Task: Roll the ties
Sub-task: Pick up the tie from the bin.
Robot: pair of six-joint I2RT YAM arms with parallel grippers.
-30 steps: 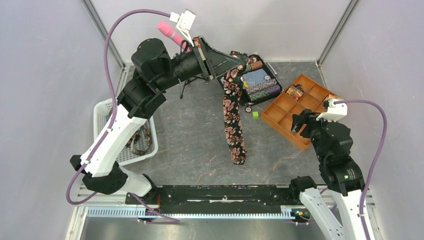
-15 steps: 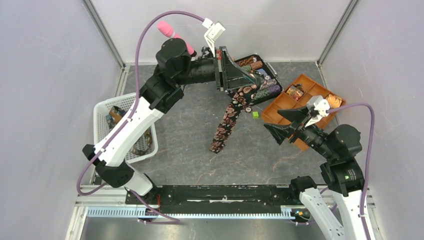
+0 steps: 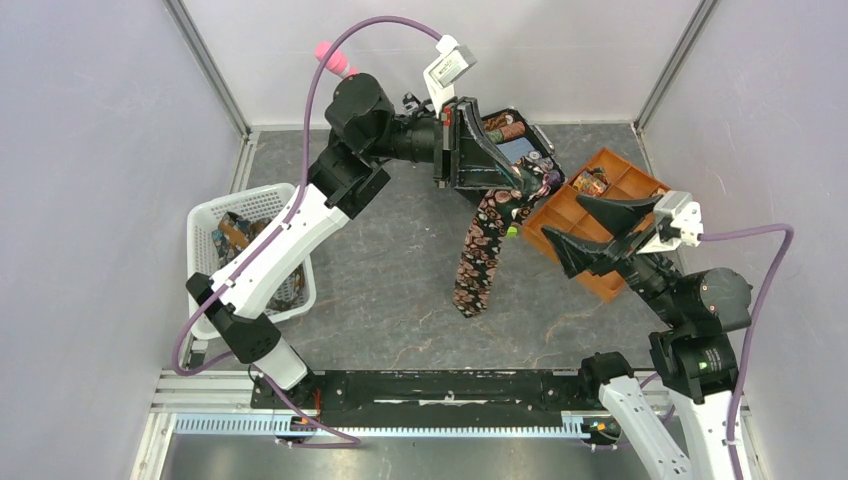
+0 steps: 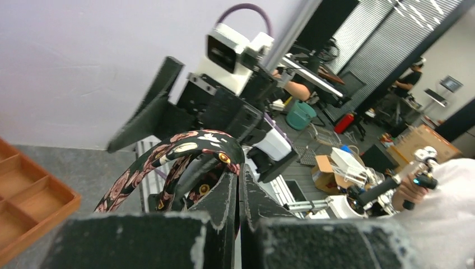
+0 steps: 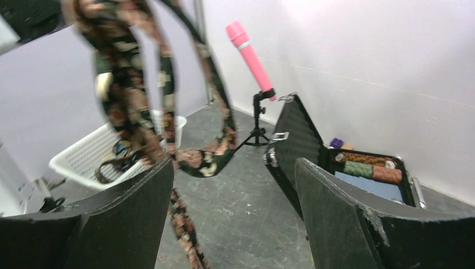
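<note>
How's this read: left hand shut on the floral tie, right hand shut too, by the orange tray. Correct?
No: the right hand is open, per the right wrist view; left hand shut on the floral tie, orange tray nearby, both correct.

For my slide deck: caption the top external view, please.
Left tool holds a dangling floral tie; open right tool points toward it.

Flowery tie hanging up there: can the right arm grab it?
Probably yes. The right gripper is open and faces the tie, which dangles from the shut left gripper. Nothing seems to stand between them, though it's not touching yet.
</note>
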